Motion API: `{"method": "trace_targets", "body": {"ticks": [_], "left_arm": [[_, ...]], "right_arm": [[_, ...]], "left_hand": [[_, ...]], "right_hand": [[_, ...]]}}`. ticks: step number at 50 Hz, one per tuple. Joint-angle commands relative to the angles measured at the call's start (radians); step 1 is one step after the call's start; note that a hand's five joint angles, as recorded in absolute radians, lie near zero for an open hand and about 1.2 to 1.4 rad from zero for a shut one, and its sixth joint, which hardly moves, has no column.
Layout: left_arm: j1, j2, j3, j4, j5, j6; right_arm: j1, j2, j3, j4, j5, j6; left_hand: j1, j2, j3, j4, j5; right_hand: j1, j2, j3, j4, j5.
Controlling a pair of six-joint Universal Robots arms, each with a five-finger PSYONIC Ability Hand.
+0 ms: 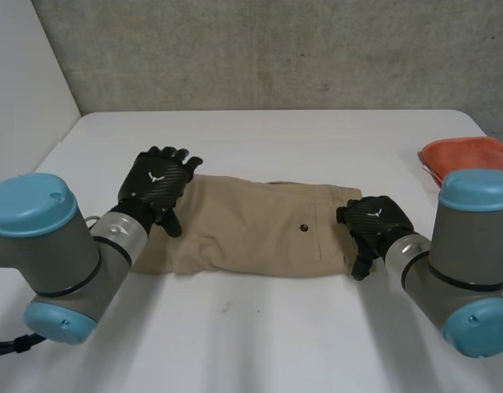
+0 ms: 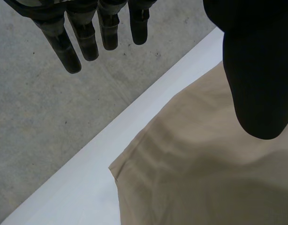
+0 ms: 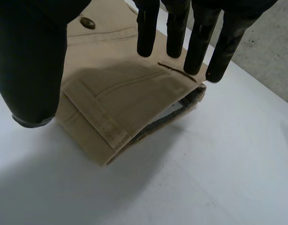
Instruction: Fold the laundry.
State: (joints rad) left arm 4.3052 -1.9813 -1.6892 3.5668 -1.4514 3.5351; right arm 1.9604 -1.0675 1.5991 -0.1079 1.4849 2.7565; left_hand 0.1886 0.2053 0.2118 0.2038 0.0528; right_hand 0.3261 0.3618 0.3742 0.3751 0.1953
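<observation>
The left hand [image 1: 157, 182], black with a woven carbon-look back, hangs over the left end of the trousers [image 1: 251, 229]. In its wrist view its fingers [image 2: 73, 51] are straight and side by side with narrow gaps, and the thumb [image 2: 259, 70] stands well apart from them, so nothing is gripped. Below the thumb a squared corner of the tan cloth lies flat on the table [image 2: 78, 187], with soft ripples running in from its edge. The right hand [image 1: 376, 219] sits at the opposite, right end of the trousers, and it too is spread: straight fingers [image 3: 147, 33] reach over the cloth, the thumb is held wide to one side, and it pinches nothing. I cannot tell if its fingertips touch the fabric. Under its palm the stitched waistband [image 3: 94, 119] forms a thick, layered end with a dark lining showing in the opening, a narrow pocket slit runs near the fingertips, and a small round button [image 3: 87, 22] lies further in. The trousers are a smooth tan weave, folded into a long flat rectangle across the middle of the smooth white table. An orange cloth [image 1: 469, 154] with a nubby, towel-like surface lies near the far right edge, well apart. Behind stands a rough grey wall [image 1: 276, 49].
</observation>
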Motion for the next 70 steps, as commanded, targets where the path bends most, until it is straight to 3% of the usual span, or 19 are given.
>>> {"method": "trace_targets", "body": {"ticks": [1,7,11,15,23,28,32,35,44,48,52,53,54,55,56,58,67,70], "left_arm": [[0.007,-0.01,0.005,0.003,-0.001,-0.005],[0.007,-0.014,0.005,0.003,-0.001,-0.005],[0.004,-0.016,0.003,0.003,-0.003,-0.005],[0.001,-0.011,0.0,0.001,-0.006,-0.005],[0.007,0.025,-0.017,0.001,-0.004,-0.005],[0.005,0.041,-0.024,-0.002,-0.006,-0.005],[0.004,0.048,-0.024,-0.008,-0.006,-0.005],[0.001,0.048,-0.024,-0.009,-0.007,-0.007],[-0.002,0.068,-0.006,-0.009,-0.012,-0.027],[-0.004,0.09,0.011,-0.008,-0.014,-0.087],[-0.009,0.096,0.045,-0.009,-0.015,-0.153],[-0.012,0.096,0.061,-0.009,-0.015,-0.172],[-0.013,0.095,0.074,-0.009,-0.015,-0.182],[-0.015,0.094,0.085,-0.011,-0.015,-0.191],[-0.019,0.093,0.095,-0.013,-0.015,-0.197],[-0.036,0.09,0.134,-0.028,-0.014,-0.219],[-0.165,-0.028,0.312,-0.167,-0.003,-0.283],[-0.205,-0.105,0.376,-0.242,-0.009,-0.292]], "right_arm": [[-0.009,0.067,-0.021,-0.068,-0.014,0.0],[-0.015,0.109,-0.039,-0.081,-0.015,0.002],[-0.025,0.113,-0.041,-0.096,-0.009,-0.005],[-0.077,0.086,-0.013,-0.121,-0.008,-0.005],[-0.222,-0.098,0.073,-0.101,-0.021,-0.081],[-0.334,-0.135,0.094,-0.096,-0.021,-0.278],[-0.341,-0.137,0.065,-0.09,-0.009,-0.429],[-0.293,-0.143,0.035,-0.087,-0.011,-0.483],[0.09,-0.131,-0.106,-0.099,-0.052,-0.491],[0.259,-0.051,-0.119,-0.092,-0.178,-0.503],[0.348,0.015,-0.123,-0.07,-0.291,-0.485],[0.348,0.018,-0.122,-0.062,-0.304,-0.482],[0.348,0.017,-0.122,-0.055,-0.316,-0.473],[0.345,0.008,-0.123,-0.047,-0.319,-0.439],[0.344,0.004,-0.126,-0.047,-0.314,-0.414],[0.333,-0.003,-0.134,-0.047,-0.301,-0.349],[0.114,-0.125,-0.172,-0.018,-0.206,0.251],[0.095,-0.074,-0.2,0.034,-0.199,0.276]], "left_hand": [[-0.014,-0.031,-0.037,-0.029,-0.053],[-0.014,-0.031,-0.037,-0.029,-0.053],[-0.014,-0.031,-0.037,-0.029,-0.053],[-0.014,-0.031,-0.037,-0.029,-0.053],[-0.014,-0.031,-0.037,-0.029,-0.053],[-0.014,-0.031,-0.037,-0.029,-0.053],[-0.014,-0.031,-0.037,-0.029,-0.053],[-0.014,-0.031,-0.037,-0.029,-0.053],[-0.014,-0.031,-0.037,-0.029,-0.053],[-0.014,-0.031,-0.037,-0.029,-0.053],[-0.014,-0.031,-0.037,-0.029,-0.053],[-0.014,-0.031,-0.037,-0.029,-0.053],[-0.014,-0.031,-0.037,-0.029,-0.053],[-0.014,-0.031,-0.037,-0.029,-0.053],[-0.014,-0.031,-0.037,-0.029,-0.053],[-0.014,-0.031,-0.037,-0.029,-0.053],[-0.004,-0.021,-0.028,-0.02,-0.043],[0.01,-0.006,-0.013,-0.005,-0.029]], "right_hand": [[0.229,0.193,0.18,0.18,0.185],[0.39,0.354,0.341,0.341,0.346],[1.069,1.033,1.021,1.02,1.025],[1.07,1.034,1.022,1.021,1.026],[1.07,1.034,1.022,1.021,1.026],[1.07,1.034,1.022,1.021,1.026],[1.07,1.034,1.022,1.021,1.026],[1.07,1.034,1.022,1.021,1.026],[1.07,1.034,1.022,1.021,1.026],[1.07,1.034,1.022,1.021,1.026],[1.07,1.034,1.022,1.021,1.026],[0.958,0.922,0.91,0.909,0.914],[0.698,0.662,0.65,0.649,0.654],[0.088,0.052,0.04,0.039,0.044],[-0.152,-0.187,-0.2,-0.201,-0.195],[-0.152,-0.187,-0.2,-0.201,-0.195],[-0.152,-0.187,-0.2,-0.201,-0.195],[-0.152,-0.187,-0.2,-0.201,-0.195]]}}
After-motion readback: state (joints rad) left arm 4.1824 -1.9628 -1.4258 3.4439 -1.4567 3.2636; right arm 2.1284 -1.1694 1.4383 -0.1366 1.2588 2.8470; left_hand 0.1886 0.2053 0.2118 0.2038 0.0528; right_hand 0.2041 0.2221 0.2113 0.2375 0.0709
